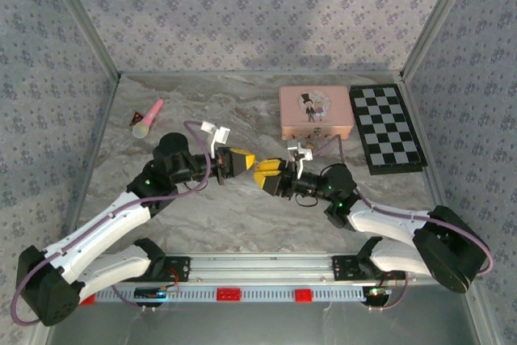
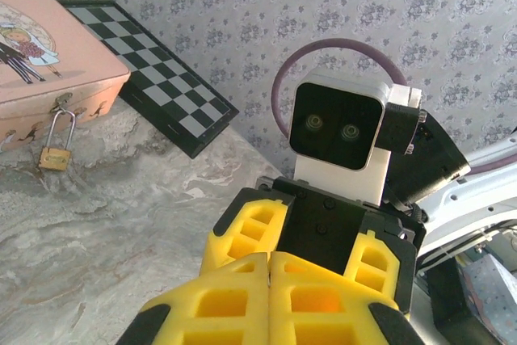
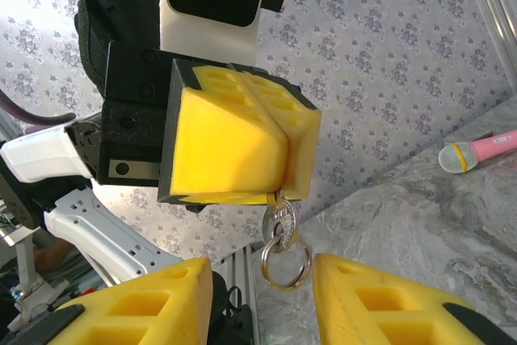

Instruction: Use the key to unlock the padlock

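Small silver key [image 3: 280,220] is pinched in the left gripper [image 3: 275,179]. The yellow foam pads are closed on it and hide the blade, and the head pokes out below. A wire ring [image 3: 285,262] hangs off the head. The right gripper [image 3: 262,280] faces it nose to nose over mid-table on the tin's side, jaws parted, with the ring dangling between them. Contact can't be told. Tiny brass padlock [image 2: 55,157] with thin silver shackle hangs through the front clasp of the pink rectangular tin [image 2: 56,54], well apart from the key. Black-and-white checkerboard [image 2: 161,78] lies just beside the tin. Pink toy microphone [image 3: 481,149] lies on the far-left side of the grey marble table [image 2: 121,224].
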